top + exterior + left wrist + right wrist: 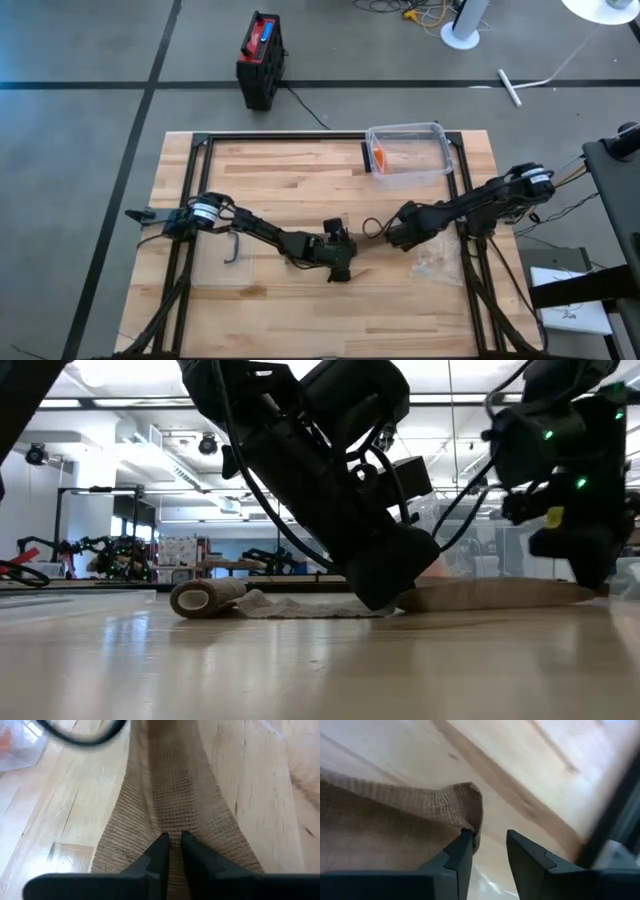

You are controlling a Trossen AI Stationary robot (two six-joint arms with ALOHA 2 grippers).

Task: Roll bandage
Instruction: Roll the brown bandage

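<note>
- Left wrist view: bandage (170, 805), tan open-weave gauze, a flat strip on the pale wood table (60, 820), bunched into folds where the left gripper (171, 845) pinches it between nearly closed fingers.
- Right wrist view: right gripper (487, 845), fingers apart, one tip touching the bandage's curled end, nothing between them.
- Low view: rolled end (205, 598) at the strip's left, a small cylinder lying on the tabletop.
- High view: both grippers near table centre; clear plastic bin (408, 153) at the far edge; bare boards along the near edge.
</note>
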